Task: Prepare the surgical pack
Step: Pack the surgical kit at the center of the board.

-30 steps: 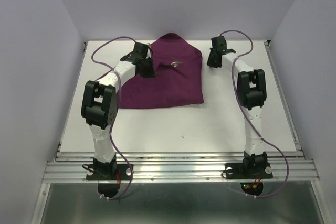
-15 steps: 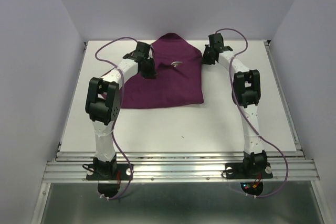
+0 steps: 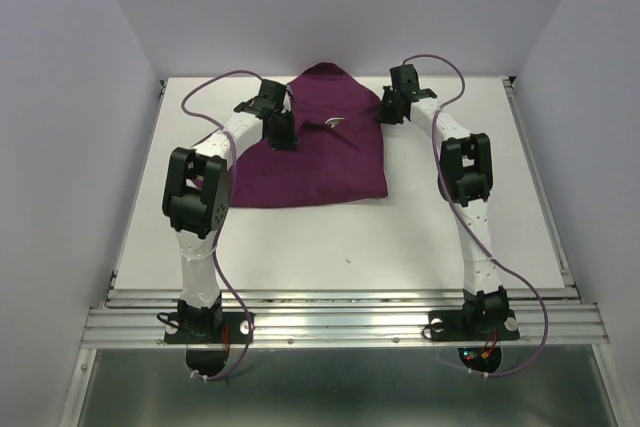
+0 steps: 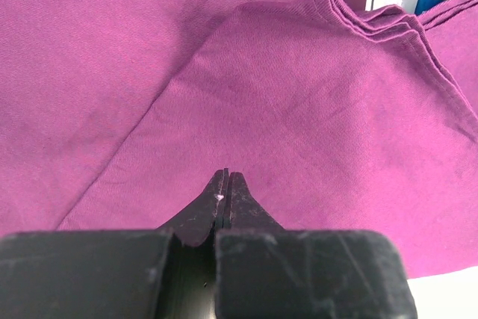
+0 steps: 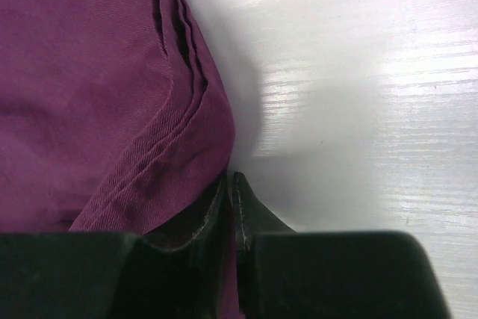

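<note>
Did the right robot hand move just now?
Yes. The right gripper slid left, across the white table, to the right edge of the purple cloth.

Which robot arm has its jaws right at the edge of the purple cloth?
The right arm: its jaws meet the cloth at its folded edge, white table beside them. The left arm has its jaws farther in, over the cloth.

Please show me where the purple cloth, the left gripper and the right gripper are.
purple cloth point(image 3: 330, 162), top external view, on its flat near part.
left gripper point(image 4: 226, 178), left wrist view, between its closed fingertips.
right gripper point(image 5: 230, 178), right wrist view, between its fingertips at the cloth's edge.
</note>
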Motion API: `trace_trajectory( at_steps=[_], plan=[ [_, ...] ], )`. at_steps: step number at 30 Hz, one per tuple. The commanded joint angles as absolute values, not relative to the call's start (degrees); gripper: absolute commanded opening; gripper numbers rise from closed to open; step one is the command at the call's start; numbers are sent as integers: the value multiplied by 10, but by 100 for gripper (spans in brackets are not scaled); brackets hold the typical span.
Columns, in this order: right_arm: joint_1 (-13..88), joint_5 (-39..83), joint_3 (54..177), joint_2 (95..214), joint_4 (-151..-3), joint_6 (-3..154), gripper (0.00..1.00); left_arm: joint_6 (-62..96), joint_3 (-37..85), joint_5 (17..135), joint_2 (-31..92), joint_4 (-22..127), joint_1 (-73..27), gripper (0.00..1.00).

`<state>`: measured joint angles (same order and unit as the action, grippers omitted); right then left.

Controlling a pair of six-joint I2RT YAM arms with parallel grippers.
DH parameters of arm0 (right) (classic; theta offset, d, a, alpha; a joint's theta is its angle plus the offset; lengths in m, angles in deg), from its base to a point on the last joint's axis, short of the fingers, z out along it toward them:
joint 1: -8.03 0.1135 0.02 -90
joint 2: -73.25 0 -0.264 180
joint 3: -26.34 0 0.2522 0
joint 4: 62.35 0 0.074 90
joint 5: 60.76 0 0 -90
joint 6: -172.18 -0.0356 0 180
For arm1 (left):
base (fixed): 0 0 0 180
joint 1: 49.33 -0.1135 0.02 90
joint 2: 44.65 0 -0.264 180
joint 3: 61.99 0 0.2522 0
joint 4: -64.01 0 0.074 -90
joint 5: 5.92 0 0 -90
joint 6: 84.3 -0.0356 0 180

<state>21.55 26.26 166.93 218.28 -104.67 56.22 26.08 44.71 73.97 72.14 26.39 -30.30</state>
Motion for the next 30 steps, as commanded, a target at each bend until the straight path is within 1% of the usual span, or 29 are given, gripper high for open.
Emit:
trace_trajectory(
  at_steps=[1,6,9,14,18,30],
  plan=[
    [224,268,1701,2174,-1034,548,15,249,474,732,687,257,-297,0],
    [224,292,1729,2185,-1053,539,16,247,477,731,685,254,-288,0],
    [224,339,1743,2187,-1075,541,17,246,470,733,678,254,-287,0],
    [224,375,1719,2142,-1081,558,25,244,458,741,662,256,-287,0],
    [224,401,1709,2104,-1082,573,26,246,455,742,655,260,-287,0],
    [234,347,1656,2089,-1064,580,25,246,452,751,652,256,-287,0]
  ],
)
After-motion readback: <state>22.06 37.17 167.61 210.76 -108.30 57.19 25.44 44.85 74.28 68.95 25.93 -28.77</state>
